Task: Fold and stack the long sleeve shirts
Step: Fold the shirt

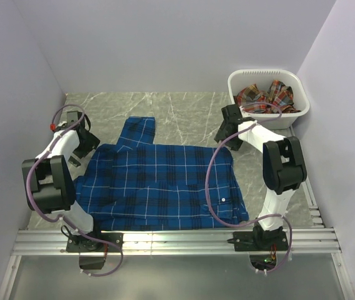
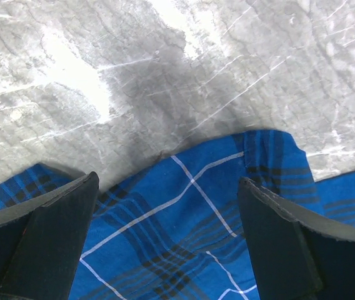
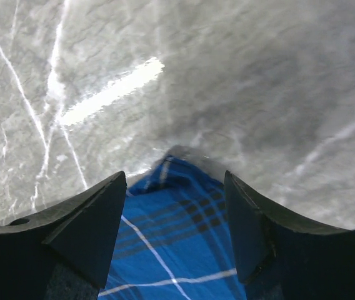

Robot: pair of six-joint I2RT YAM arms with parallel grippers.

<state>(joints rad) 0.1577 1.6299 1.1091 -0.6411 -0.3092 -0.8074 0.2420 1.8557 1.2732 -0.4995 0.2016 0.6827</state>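
Blue plaid shirt [image 1: 165,181] lies spread flat; left fingers [image 2: 40,237] and right fingers [image 3: 84,231] apart over its edges.

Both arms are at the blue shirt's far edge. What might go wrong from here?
Only a narrow corner of the blue shirt lies under the open right gripper, so a pinch may slip off. The right arm's cable loops over the cloth and might drag it.

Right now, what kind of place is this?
Probably a robot test booth, not a home: plain walls close in a marble-pattern table, with a blue shirt and a laundry basket on it.
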